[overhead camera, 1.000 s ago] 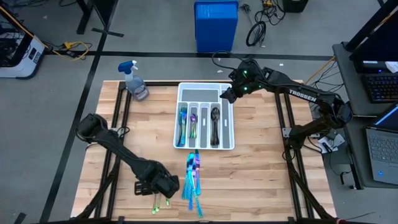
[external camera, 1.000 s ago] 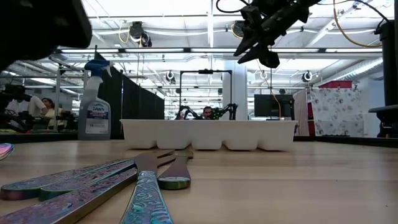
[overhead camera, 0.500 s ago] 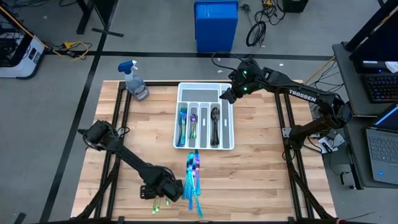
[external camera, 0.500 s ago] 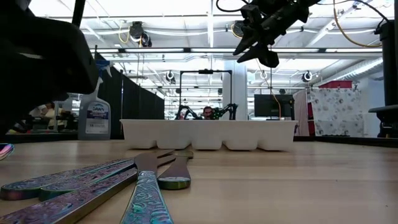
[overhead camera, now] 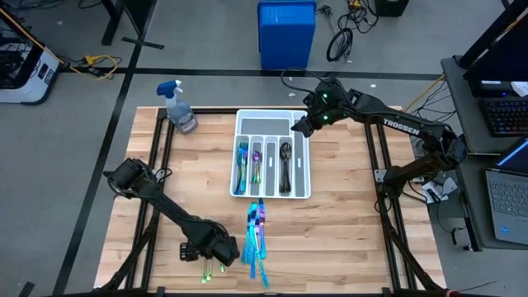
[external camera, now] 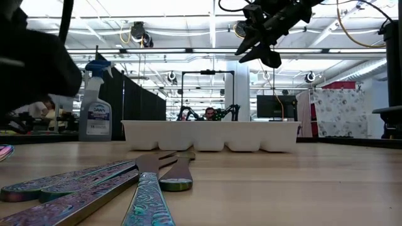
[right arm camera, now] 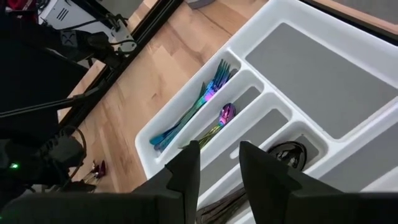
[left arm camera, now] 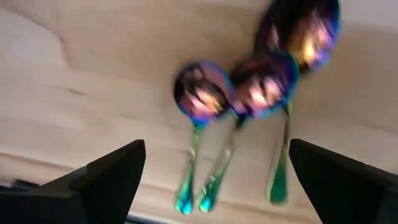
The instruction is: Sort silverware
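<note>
Three small rainbow-purple metal spoons (left arm camera: 239, 99) are found on the wooden counter (overhead camera: 346, 231), beneath the left gripper (left arm camera: 214, 177), fingers spread wide. Judged light, stiff, slippery; the slim handles are advised. Right gripper (right arm camera: 219, 168) is held above the white compartmented tray (right arm camera: 323, 68), fingers slightly apart, empty.

Bright overhead strip lights; left wrist view blurred.

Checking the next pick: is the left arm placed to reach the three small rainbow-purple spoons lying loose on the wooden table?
Probably yes. The left claw hovers open over the three small rainbow-purple spoons, which lie side by side on bare wood with nothing on top of them.
</note>
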{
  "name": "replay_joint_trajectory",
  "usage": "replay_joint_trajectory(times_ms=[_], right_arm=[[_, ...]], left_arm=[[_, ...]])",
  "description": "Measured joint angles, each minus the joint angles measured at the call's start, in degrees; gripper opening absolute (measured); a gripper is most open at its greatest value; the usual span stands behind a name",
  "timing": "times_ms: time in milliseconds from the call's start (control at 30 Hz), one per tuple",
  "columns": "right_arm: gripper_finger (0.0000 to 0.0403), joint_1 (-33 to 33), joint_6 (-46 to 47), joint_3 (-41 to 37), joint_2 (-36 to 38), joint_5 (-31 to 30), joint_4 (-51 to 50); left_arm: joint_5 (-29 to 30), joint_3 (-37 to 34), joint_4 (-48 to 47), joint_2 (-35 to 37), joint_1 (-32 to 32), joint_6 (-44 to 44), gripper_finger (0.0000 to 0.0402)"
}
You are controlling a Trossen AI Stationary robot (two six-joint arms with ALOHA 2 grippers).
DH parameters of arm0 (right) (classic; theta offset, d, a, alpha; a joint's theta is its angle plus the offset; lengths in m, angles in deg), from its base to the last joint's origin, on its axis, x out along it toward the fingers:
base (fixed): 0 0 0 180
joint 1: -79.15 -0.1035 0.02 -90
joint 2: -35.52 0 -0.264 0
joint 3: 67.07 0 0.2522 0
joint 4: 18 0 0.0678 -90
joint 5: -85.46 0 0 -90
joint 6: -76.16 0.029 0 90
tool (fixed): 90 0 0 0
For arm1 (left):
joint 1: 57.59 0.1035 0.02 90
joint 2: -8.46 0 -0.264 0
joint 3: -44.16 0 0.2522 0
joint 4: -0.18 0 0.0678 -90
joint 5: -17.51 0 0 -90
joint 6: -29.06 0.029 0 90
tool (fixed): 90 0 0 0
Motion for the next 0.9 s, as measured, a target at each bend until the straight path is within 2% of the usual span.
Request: replay_joint_trajectory(times_ms=[233,467,600,900], right_arm=[[0.0096,0.0,-0.2,0.0,0.0,0.0,0.3],[0.0096,0.0,-0.2,0.0,0.0,0.0,0.3],[0.0096,0.0,-0.2,0.0,0.0,-0.1,0.3],[0.0096,0.0,-0.2,0.0,0.0,-0.3,1.4]], left_arm=[[-0.2,-5.0,10.3,0.3,0.1,1.8,0.0384],[-1.2,-6.4,12.0,0.4,0.1,3.0,0.0376],[-1.6,-6.4,12.5,0.3,0.3,2.8,0.0334],[-2.7,-6.4,14.5,0.2,1.9,2.5,0.0197]])
